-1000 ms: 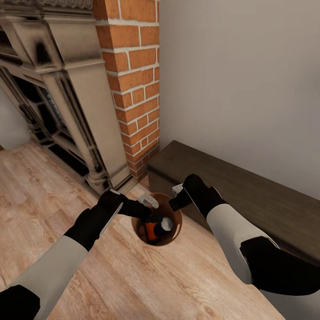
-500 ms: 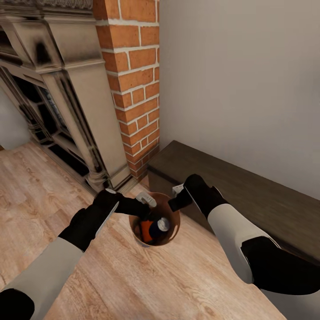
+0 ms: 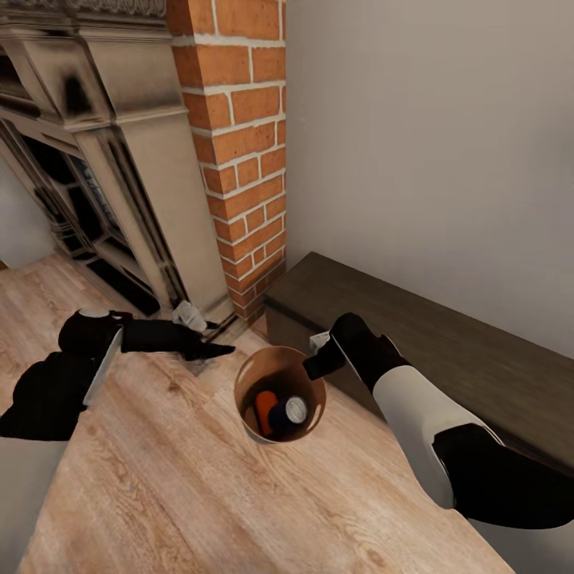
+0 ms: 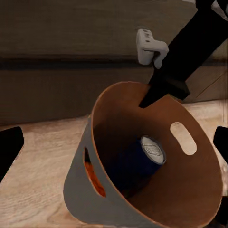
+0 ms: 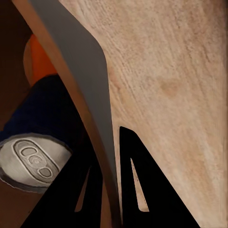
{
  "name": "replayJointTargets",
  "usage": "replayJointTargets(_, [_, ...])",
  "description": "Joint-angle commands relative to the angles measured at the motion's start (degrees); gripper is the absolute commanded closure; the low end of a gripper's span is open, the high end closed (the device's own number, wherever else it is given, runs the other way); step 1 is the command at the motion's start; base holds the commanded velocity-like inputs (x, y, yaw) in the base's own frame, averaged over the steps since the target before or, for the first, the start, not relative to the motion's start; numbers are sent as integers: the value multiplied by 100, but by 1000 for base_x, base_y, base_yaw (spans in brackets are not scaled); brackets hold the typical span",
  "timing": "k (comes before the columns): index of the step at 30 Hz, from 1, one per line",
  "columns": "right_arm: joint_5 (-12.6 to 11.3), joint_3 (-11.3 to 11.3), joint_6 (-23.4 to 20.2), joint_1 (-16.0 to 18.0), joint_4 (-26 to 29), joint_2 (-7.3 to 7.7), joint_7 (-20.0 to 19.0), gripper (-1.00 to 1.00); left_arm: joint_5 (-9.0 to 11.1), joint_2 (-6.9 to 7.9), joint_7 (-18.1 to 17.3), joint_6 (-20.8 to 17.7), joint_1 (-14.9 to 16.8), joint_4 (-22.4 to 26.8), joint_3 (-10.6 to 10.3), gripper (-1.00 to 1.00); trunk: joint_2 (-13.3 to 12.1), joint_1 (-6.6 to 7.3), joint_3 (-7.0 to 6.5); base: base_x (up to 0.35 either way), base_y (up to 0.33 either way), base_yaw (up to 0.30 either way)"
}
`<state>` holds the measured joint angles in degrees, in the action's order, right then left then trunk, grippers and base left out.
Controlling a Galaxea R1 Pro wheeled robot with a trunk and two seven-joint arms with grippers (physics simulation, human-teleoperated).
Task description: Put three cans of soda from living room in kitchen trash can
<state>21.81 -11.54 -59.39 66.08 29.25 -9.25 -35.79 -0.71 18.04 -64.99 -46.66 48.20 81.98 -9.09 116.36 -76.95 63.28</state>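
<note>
Carrying looks next: the right gripper (image 3: 312, 360) pinches the tash can (image 3: 249, 375) rim, with a blue can (image 3: 287, 412) and an orange can (image 3: 264, 406) inside (a 3rd is hidden). The left gripper (image 3: 209, 351) hovers apart, jaws wide and empty, so the next move calls for a steady lift toward the kitchen.

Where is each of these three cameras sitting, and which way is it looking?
Head view: on the robot's head, looking down at the trash can, wood floor and fireplace; both arms show.
Left wrist view: by the left gripper, facing the can's side; dark fingertips at the edges.
Right wrist view: by the right gripper, whose fingers straddle the rim.
Shared: the blue can.
</note>
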Motion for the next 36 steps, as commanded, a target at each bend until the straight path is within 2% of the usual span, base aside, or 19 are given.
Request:
replayJointTargets(1, [-230,20,-61,2,1,-1,-33,100,2,25,-140,-4,-23,23,204,-100,0,0,0,0,0,0])
replayJointTargets(5, [-230,19,-61,2,2,1,-33,100,-4,82,-579,18,-201,70,1005,-100,0,0,0,0,0,0])
replayJointTargets(6, [-230,19,-61,2,2,1,-33,100,-23,96,-709,40,-325,80,1413,-100,0,0,0,0,0,0])
replayJointTargets(7, [-230,20,-61,2,2,1,-33,100,-30,99,-749,62,-396,82,1589,-100,0,0,0,0,0,0])
replayJointTargets(8, [-233,20,-61,0,2,2,-33,100,-46,104,-797,150,-569,77,1875,-100,0,0,0,0,0,0])
replayJointTargets(10, [-235,23,-61,-3,2,2,-33,100,-63,107,-804,304,-769,61,2065,-100,0,0,0,0,0,0])
replayJointTargets(11, [-236,26,-61,-4,5,4,-33,100,-86,104,-747,492,-974,28,2189,-100,0,0,0,0,0,0])
replayJointTargets(12, [-237,28,-61,-5,4,9,-33,100,-93,100,-683,583,-1082,9,2234,-100,0,0,0,0,0,0])
replayJointTargets(13, [-238,25,-61,-6,5,30,-33,100,-104,84,-481,745,-1308,-16,2298,-100,0,0,0,0,0,0])
replayJointTargets(16, [-238,23,-61,-6,4,63,-33,100,-115,66,-26,948,-1648,-44,2350,-100,0,0,0,0,0,0])
replayJointTargets(17, [-238,25,-61,-14,3,93,-33,100,-124,47,706,1234,-2078,-69,2377,-100,0,0,0,0,0,0])
replayJointTargets(20, [-231,32,-61,-30,5,138,-12,100,-131,32,1259,1415,-2451,-84,2387,-100,0,0,0,6,0,0])
replayJointTargets(23, [-225,36,-61,-51,18,192,70,100,-105,-7,1526,1497,-2682,-122,2391,-100,0,0,0,67,0,0])
replayJointTargets(28, [-222,42,-61,-190,23,309,146,100,-117,-116,1704,1639,-2843,-235,2395,-100,0,0,0,132,0,0])
replayJointTargets(30, [-232,66,-61,-375,19,471,152,100,-113,-155,1889,2068,-2875,-676,2401,-100,0,0,0,159,0,0])
replayJointTargets(33, [-245,79,-61,-641,15,566,146,100,-82,-173,2027,2353,-2883,-973,2402,-100,0,0,0,200,0,0])
replayJointTargets(36, [-242,79,-61,-984,24,595,149,100,-82,-211,2079,2449,-2885,-1080,2398,-100,0,0,0,210,38,0])
